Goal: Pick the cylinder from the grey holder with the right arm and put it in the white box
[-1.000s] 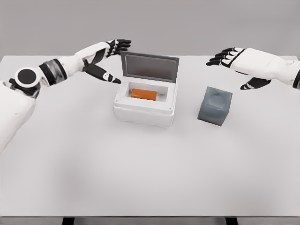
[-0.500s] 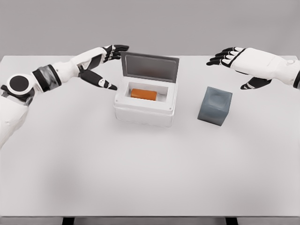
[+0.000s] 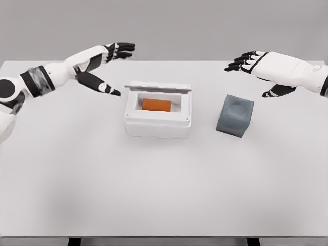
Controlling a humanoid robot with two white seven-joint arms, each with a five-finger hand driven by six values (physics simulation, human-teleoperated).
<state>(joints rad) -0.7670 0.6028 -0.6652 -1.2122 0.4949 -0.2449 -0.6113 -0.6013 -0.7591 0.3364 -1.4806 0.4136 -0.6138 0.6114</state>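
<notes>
1. The orange cylinder (image 3: 156, 104) lies on its side inside the white box (image 3: 158, 123), long axis running left to right, well down between the walls. It reads as a short, smooth, uniformly orange piece with no markings I can make out.
2. By the look of things the placing step is done: the cylinder is in the box and nothing is gripping it.
3. The box's lid (image 3: 157, 87) shows as a thin grey strip raised at the back rim and seen edge-on, still open, with the opening showing the cylinder.
4. The grey holder (image 3: 234, 116) sits to the right of the box, apart from it, its top dimple empty.
5. The right hand (image 3: 261, 66) hovers above and behind the holder, fingers spread and relaxed, thumb hanging below, holding nothing.
6. The left hand (image 3: 105, 64) hangs off the box's back-left corner, fingers extended and loosely together, thumb angled down toward the lid's left end, gripping nothing; I can't tell whether it touches the lid.
7. Next move, as I judge it: little beyond pulling both arms clear of the white table (image 3: 164, 195). The only risk I see is nudging the box.
</notes>
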